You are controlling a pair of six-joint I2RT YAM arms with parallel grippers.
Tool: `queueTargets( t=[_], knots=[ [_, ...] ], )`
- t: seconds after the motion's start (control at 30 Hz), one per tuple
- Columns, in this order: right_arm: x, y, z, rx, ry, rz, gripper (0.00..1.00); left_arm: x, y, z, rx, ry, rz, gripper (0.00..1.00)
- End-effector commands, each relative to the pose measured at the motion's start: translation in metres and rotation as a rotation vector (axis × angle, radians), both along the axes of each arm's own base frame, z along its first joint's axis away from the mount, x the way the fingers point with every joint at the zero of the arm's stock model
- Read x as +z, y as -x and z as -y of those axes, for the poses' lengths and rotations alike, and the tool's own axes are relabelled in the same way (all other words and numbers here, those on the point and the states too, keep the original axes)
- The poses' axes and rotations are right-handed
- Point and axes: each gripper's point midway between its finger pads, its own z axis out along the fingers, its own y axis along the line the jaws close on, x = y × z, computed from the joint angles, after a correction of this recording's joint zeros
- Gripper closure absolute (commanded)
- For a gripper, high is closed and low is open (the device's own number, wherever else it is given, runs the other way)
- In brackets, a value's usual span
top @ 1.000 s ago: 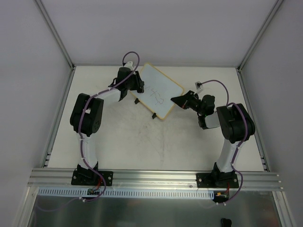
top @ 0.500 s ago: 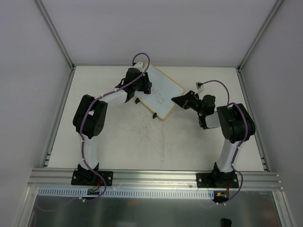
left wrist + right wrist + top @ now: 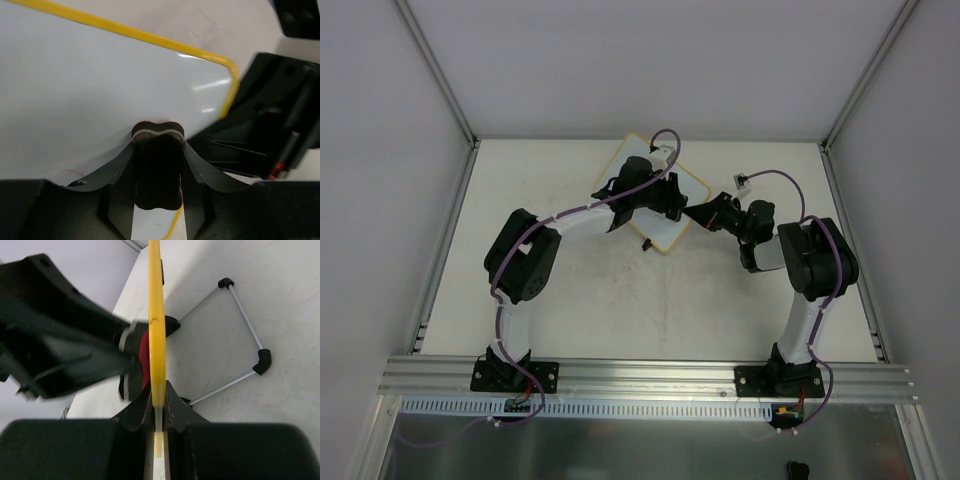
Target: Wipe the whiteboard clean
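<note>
The whiteboard [image 3: 667, 233], white with a yellow-tan frame, stands tilted at the back middle of the table. My left gripper [image 3: 674, 205] is shut on a small black eraser [image 3: 156, 167] with a red and white top layer. It presses the eraser on the board's white face [image 3: 100, 85] near its right corner. A faint red stroke still shows on that face. My right gripper [image 3: 693, 212] is shut on the board's frame edge [image 3: 156, 315], which runs straight up between its fingers [image 3: 131, 412]. The eraser's red layer [image 3: 144, 357] touches the board just left of that edge.
The board's wire stand with two black feet [image 3: 263, 360] rests on the table behind it. Grey walls and metal posts [image 3: 440, 80] close in the table at the back and sides.
My left arm has swept the eraser rightward across the board, from its left edge to near the right corner. It now covers the board's middle. The right arm has not moved.
</note>
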Motion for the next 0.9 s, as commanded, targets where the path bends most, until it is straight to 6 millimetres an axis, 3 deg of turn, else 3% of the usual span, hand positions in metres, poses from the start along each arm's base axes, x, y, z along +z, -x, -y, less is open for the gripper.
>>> queueTargets(
  t=[0.0, 0.1, 0.37, 0.53, 0.87],
  knots=[
    [0.063, 0.004, -0.023, 0.096, -0.037, 0.326, 1.0, -0.066, 0.083, 0.04, -0.253, -0.034, -0.246, 1.0],
    [0.062, 0.004, -0.022, 0.095, -0.036, 0.325, 1.0, -0.069, 0.083, 0.04, -0.239, -0.043, -0.245, 1.0],
    [0.063, 0.004, -0.022, 0.095, -0.035, 0.328, 1.0, -0.063, 0.059, 0.012, -0.136, -0.068, -0.207, 1.0],
    [0.063, 0.006, -0.022, 0.094, -0.034, 0.328, 1.0, -0.058, 0.032, -0.022, -0.031, -0.068, -0.201, 1.0],
    [0.063, 0.008, -0.021, 0.094, -0.032, 0.329, 1.0, -0.075, -0.024, -0.083, 0.238, -0.064, -0.256, 1.0]
  ],
)
